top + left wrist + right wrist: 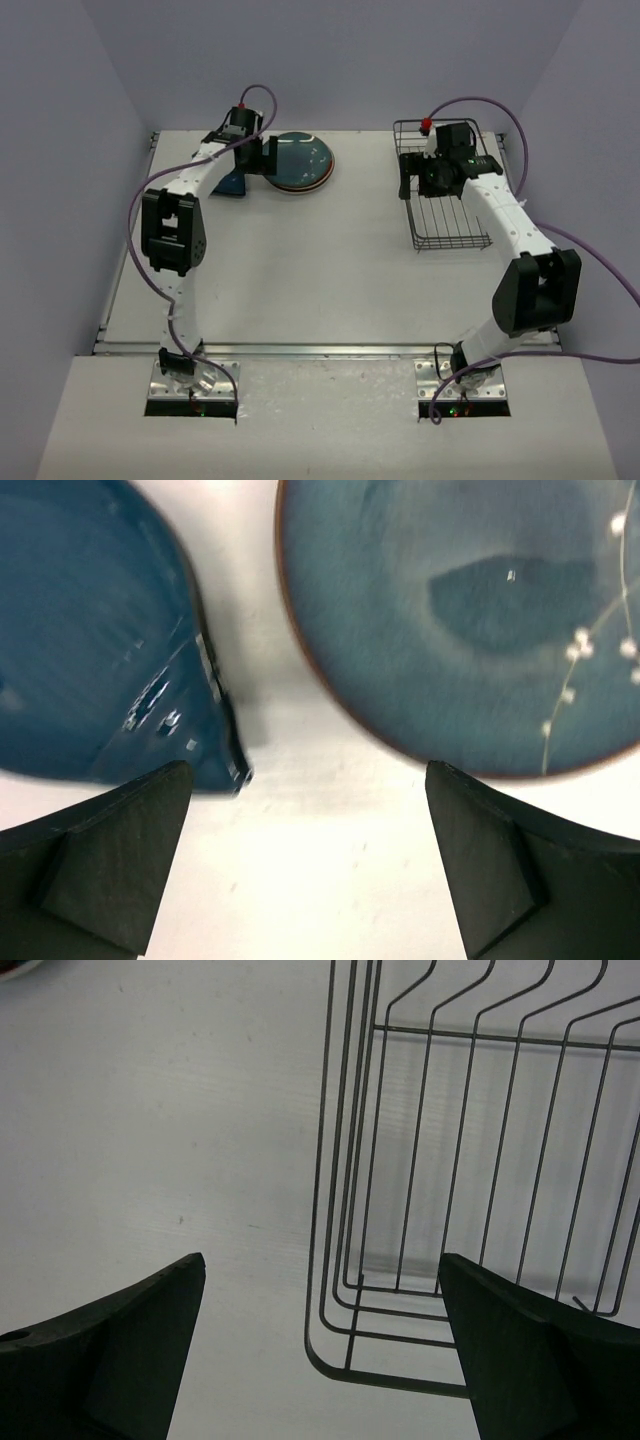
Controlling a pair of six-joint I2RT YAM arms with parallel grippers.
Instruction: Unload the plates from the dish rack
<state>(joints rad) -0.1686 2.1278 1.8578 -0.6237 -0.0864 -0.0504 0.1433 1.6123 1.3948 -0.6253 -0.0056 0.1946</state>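
Left gripper (308, 772) stands wide open and empty over the table (330, 270), with the dark blue plate (80, 640) to its left and the teal plate (460, 610) to its right, both at far left. Right gripper (322, 1256), also open and empty, straddles the left rim of the dish rack (452, 243) at far right. No plate shows among the rack's visible wires.

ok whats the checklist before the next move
1. Is the left gripper open and empty: ok.
2. Is the right gripper open and empty: ok.
3. Is the dish rack free of plates: cannot tell. The part in view is bare, but the right arm hides the rest.
4. Is the teal plate flat on its stack, outside the rack: ok.
5. Is the dark blue plate lying flat: cannot tell, blurred.
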